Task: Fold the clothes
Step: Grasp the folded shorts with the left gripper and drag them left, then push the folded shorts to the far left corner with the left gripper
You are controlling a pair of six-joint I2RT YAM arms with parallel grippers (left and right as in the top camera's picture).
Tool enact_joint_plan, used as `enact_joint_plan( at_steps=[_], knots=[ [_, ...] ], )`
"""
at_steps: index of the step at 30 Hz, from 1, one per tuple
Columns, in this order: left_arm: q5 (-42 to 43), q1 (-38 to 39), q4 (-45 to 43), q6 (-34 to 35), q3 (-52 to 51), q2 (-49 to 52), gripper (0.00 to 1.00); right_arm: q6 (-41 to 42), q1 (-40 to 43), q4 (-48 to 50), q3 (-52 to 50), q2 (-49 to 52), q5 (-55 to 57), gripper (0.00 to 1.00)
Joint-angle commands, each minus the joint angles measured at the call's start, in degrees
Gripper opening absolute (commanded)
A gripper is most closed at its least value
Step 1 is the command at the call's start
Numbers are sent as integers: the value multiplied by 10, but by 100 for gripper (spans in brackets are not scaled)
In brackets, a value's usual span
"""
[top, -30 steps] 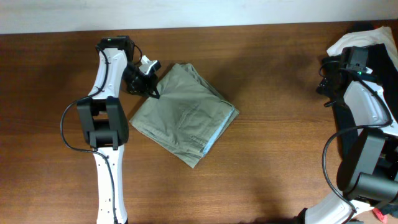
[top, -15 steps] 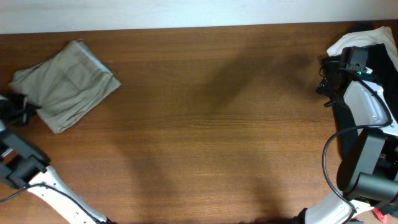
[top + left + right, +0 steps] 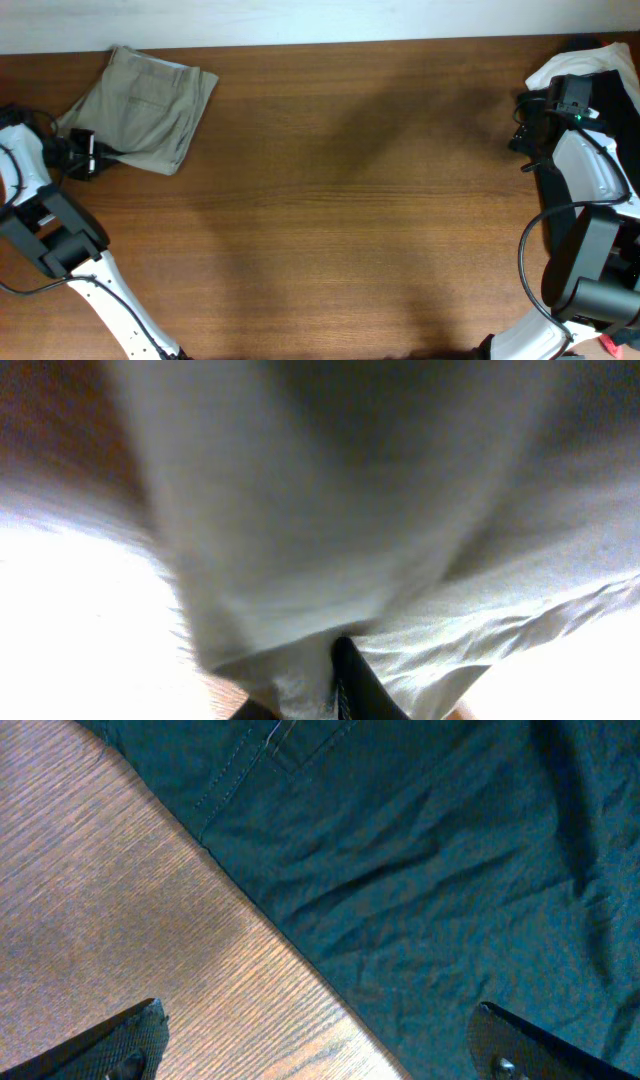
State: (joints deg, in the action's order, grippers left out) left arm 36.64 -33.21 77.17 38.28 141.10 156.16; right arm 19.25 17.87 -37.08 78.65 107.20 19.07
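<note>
wooden table [image 3: 350, 220] runs the whole width under a pale strip at the far edge. you'll find the clothes [image 3: 145, 110], a folded khaki bundle, at the far left corner, waistband seams facing up. your left gripper [image 3: 82, 157] sits at its near-left edge, just opening to let go of the fabric; the left wrist view is just blurred cloth with one dark finger [image 3: 350, 680]. your right gripper [image 3: 320, 1050] is spread wide over the dark garment [image 3: 450, 870], beside the white cloth [image 3: 560, 65].
</note>
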Motion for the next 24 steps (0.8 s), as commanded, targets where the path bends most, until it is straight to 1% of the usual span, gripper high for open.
enact_joint_plan(
  at_steps=[1, 3, 7, 9, 12, 14, 16, 18, 19, 20, 24],
  knots=[
    [-26, 14, 27, -73, -16, 33, 13, 3, 2, 0, 9, -6, 9, 99],
    [-26, 24, 57, -110, -16, 33, 12, 3, 2, 0, 9, -6, 9, 99],
    [-87, 40, 111, -125, -16, 33, 12, 3, 2, 0, 9, -6, 9, 99],
    [-113, 44, 119, -136, -15, 31, 13, 3, 2, 0, 9, -6, 9, 99],
    [-128, 49, 121, -136, -14, 19, 16, 3, 2, 0, 9, -6, 9, 99],
    [-154, 55, 128, -136, -14, -5, 19, 3, 2, 0, 9, -6, 9, 99],
    [-155, 57, 131, -136, -14, -36, 21, 3, 2, 0, 9, -6, 9, 99],
    [-155, 58, 143, -136, -14, -72, 32, 3, 2, 0, 9, -6, 9, 99],
    [-155, 59, 153, -136, -14, -85, 49, 3, 2, 0, 9, -6, 9, 99],
    [-155, 60, 163, -136, -14, -95, 99, 3, 2, 0, 9, -6, 9, 99],
    [-155, 62, 181, -144, -14, -128, 99, 3, 2, 0, 9, -6, 9, 99]
  ],
)
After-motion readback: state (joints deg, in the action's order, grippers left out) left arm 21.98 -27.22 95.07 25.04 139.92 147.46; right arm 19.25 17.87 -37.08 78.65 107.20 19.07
